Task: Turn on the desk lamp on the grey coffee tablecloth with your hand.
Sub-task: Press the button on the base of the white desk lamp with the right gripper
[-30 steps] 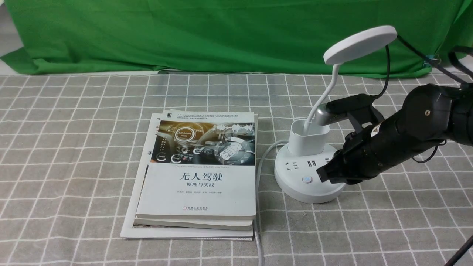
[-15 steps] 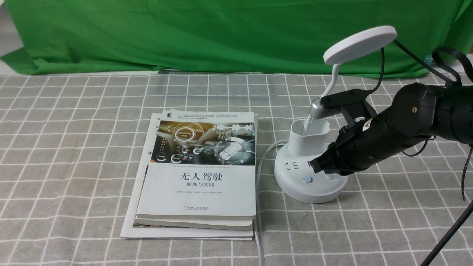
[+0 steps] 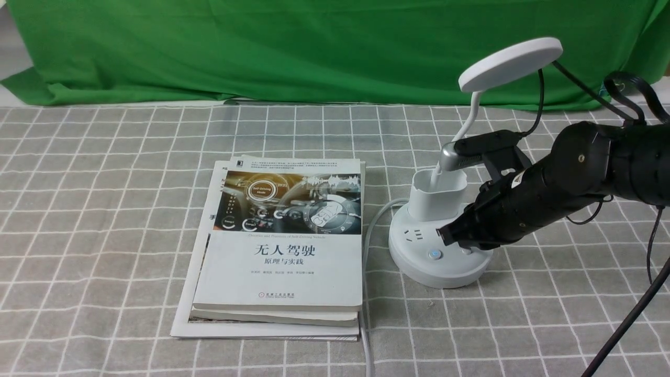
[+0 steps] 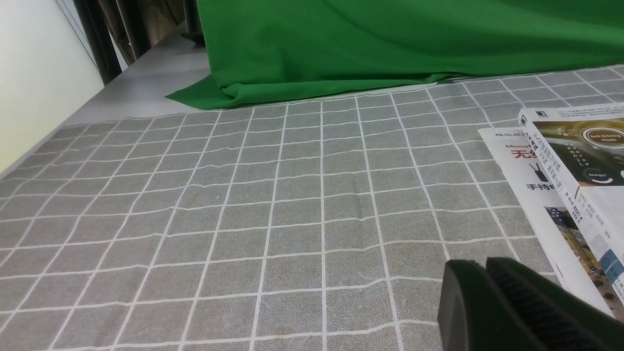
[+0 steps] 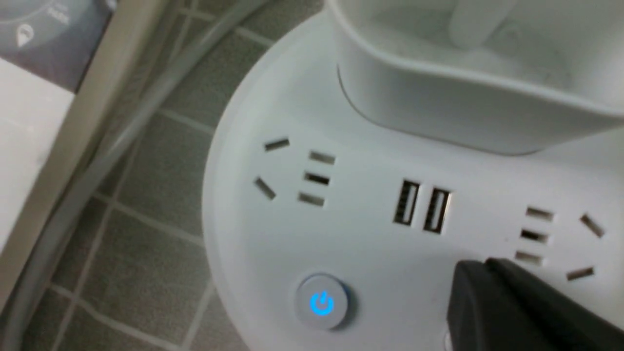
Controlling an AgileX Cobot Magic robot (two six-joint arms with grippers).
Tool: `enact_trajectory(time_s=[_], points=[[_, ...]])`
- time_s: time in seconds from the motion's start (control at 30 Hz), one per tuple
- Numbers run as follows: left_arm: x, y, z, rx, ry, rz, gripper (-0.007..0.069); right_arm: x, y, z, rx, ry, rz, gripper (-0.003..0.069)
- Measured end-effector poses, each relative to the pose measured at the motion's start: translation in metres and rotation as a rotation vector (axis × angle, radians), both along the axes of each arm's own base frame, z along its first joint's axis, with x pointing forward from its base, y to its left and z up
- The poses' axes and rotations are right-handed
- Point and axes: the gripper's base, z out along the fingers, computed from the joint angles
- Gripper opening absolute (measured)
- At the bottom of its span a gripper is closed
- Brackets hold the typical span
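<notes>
The white desk lamp (image 3: 438, 246) stands on the grey coffee tablecloth (image 3: 104, 209) at the right, disc head (image 3: 510, 63) up and unlit. Its round base (image 5: 370, 243) has sockets, two USB ports and a button with a blue power sign (image 5: 321, 303). My right gripper (image 3: 446, 235) is shut and empty, its tip over the base just right of that button; in the right wrist view the gripper (image 5: 480, 273) partly hides a second button. My left gripper (image 4: 482, 268) is shut, empty, low over the cloth near the books.
A stack of books (image 3: 282, 246) lies left of the lamp, also in the left wrist view (image 4: 575, 165). The lamp's grey cord (image 3: 369, 246) runs between books and base toward the front edge. A green backdrop cloth (image 3: 261, 47) hangs behind. Black cables (image 3: 628, 314) trail at right.
My right gripper moved slightly left over the base, then settled slightly lower near the buttons. The lamp head stays unlit.
</notes>
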Motion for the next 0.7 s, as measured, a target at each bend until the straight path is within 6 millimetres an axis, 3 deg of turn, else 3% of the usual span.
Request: enact_trajectory(time_s=[0.23, 0.43, 0.7], points=[[0.0, 0.0, 0.0, 0.0, 0.0, 0.0, 0.0019, -0.001, 0.0, 0.007, 0.005, -0.019, 0.001, 0.0031], [0.0, 0.0, 0.0, 0.001, 0.0, 0.0, 0.0019, -0.004, -0.002, 0.025, 0.022, -0.064, 0.002, 0.0031], [0.0, 0.0, 0.0, 0.001, 0.0, 0.0, 0.0019, -0.004, -0.001, 0.005, -0.003, 0.015, 0.009, 0.0031]])
